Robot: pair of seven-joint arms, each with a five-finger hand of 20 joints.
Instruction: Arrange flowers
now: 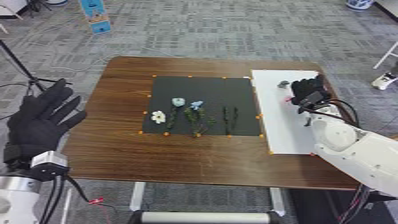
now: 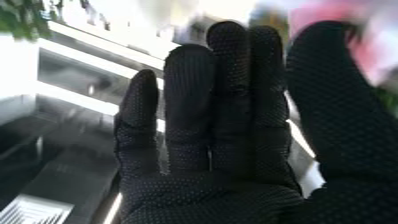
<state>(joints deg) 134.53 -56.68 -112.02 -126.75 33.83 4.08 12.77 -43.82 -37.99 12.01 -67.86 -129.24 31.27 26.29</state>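
On the brown wooden table (image 1: pixel 115 150), a square black mat (image 1: pixel 235 87) is bearing one white flower (image 1: pixel 158 117), one round pale-blue flower (image 1: pixel 179 102), one smaller blue flower (image 1: pixel 196 105) by leafy greenery (image 1: pixel 192 118), and two slim dark green stems (image 1: pixel 226 117). The right hand (image 1: pixel 308 90), in textured black fabric, is hovering over the smooth white board (image 1: pixel 289 125), released, fingers straight, near a small pink item (image 1: pixel 289 99) and a grayish one (image 1: pixel 283 84). The left hand (image 1: pixel 40 117) is waiting beside the table, fingers spreading loosely.
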